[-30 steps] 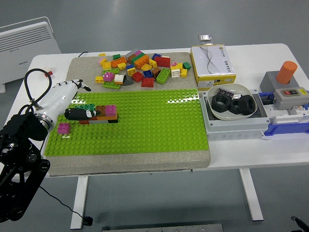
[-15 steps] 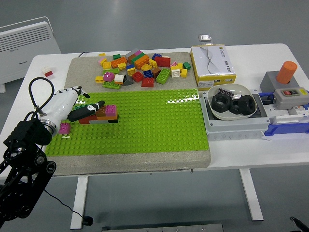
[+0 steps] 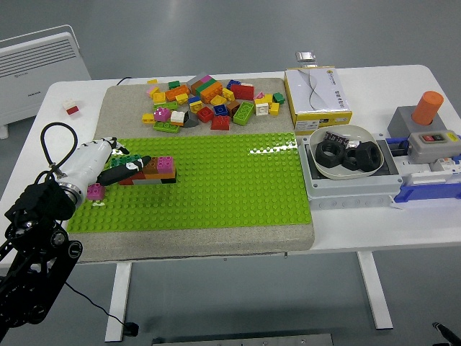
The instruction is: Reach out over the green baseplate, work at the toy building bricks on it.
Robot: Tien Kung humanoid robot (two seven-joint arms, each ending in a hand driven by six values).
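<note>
A short row of joined bricks (image 3: 153, 171) stands at the baseplate's (image 3: 216, 194) far left, a loose pink brick (image 3: 95, 191) just nearer. The left hand (image 3: 119, 167) lies at the row's left end, dark fingers (image 3: 130, 168) stretched flat, gripping nothing visible. Most bricks sit unused in the pile (image 3: 209, 101) beyond on the counter (image 3: 374, 231), so building looks barely begun.

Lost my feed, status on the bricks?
Left hand on brick row, nothing held. Green baseplate flat. Right hand barely seen. Nothing in the way.
</note>
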